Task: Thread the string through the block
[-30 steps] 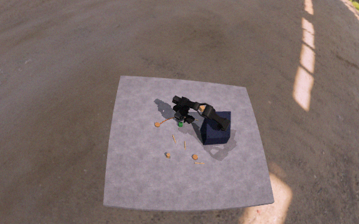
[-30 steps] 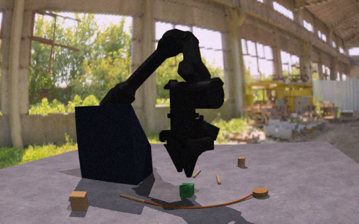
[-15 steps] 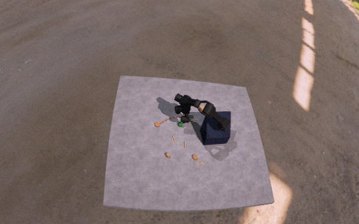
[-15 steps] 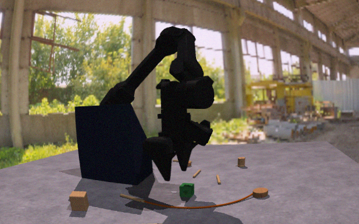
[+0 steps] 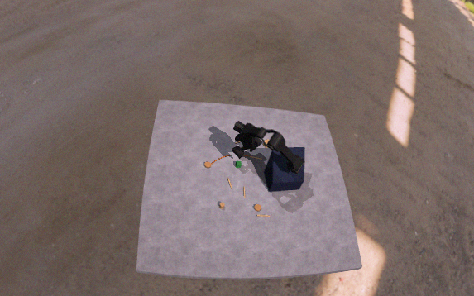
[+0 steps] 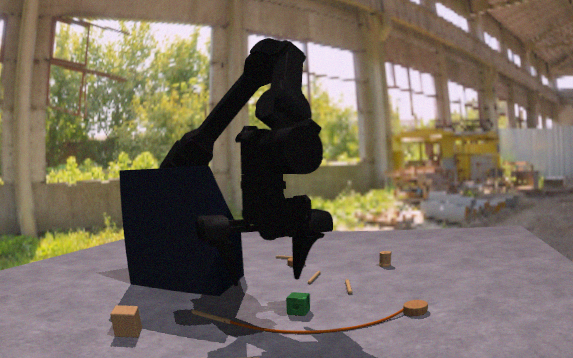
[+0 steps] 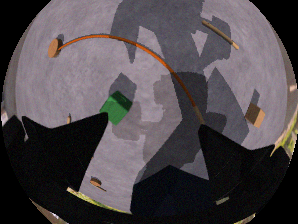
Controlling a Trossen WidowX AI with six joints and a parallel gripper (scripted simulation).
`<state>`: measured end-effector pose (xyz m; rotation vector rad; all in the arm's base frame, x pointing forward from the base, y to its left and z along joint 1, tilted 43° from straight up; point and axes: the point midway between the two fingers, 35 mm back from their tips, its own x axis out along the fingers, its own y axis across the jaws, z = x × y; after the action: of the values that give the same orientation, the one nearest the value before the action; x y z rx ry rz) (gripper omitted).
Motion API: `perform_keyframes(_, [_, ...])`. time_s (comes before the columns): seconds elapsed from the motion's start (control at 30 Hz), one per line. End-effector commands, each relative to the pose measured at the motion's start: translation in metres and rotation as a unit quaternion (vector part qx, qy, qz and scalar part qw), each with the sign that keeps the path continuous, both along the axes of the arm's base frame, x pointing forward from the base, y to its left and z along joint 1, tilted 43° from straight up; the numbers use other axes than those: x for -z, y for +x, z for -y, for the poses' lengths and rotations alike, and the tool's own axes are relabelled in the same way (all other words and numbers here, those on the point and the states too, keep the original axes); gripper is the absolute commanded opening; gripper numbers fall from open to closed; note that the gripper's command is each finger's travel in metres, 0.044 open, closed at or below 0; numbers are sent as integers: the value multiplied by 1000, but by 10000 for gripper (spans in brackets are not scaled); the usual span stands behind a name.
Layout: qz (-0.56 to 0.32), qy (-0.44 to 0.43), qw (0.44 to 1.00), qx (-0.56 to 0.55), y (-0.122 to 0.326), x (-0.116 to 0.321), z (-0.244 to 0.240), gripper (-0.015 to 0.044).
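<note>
The green block (image 5: pixel 238 164) (image 6: pixel 298 304) (image 7: pixel 116 107) sits on the table, with a dark spot on its near face in the exterior view. The orange string (image 5: pixel 221 158) (image 6: pixel 313 332) (image 7: pixel 100 36) curves beside the block, not through it, from the round wooden button (image 5: pixel 208 164) (image 6: pixel 415 308) (image 7: pixel 54 48). The stick (image 5: pixel 255 157) (image 6: pixel 210 316) on its free end lies on the table in shadow; its far part is hidden by a finger in the wrist view. My gripper (image 7: pixel 154 123) is wide open and empty, pointing down above the table near block and stick.
A dark blue box (image 5: pixel 285 170) (image 6: pixel 178 230) carries the arm. A wooden cube (image 6: pixel 126 321) (image 7: pixel 255 115) lies beyond the stick's end. Another loose stick (image 7: pixel 220 34) lies past the string. A wooden cylinder (image 5: pixel 222 204) (image 6: pixel 385 258), a wooden disc (image 5: pixel 257 207) and several more loose sticks lie around.
</note>
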<state>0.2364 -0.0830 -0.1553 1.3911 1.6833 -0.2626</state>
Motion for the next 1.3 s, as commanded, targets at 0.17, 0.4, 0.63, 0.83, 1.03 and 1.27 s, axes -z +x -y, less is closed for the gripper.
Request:
perform_keyframes(0.17, [-379, 23, 824, 420, -33, 14, 15, 440])
perform_keyframes(0.4, [-476, 31, 703, 527, -42, 18, 17, 440])
perform_keyframes(0.63, [-557, 39, 558, 614, -51, 21, 19, 440])
perform_keyframes(0.83, [-610, 44, 420, 671, -57, 23, 20, 440])
perform_keyframes(1.03, [-630, 45, 351, 691, -59, 24, 20, 440])
perform_keyframes(1.27, [-630, 45, 351, 691, -59, 24, 20, 440])
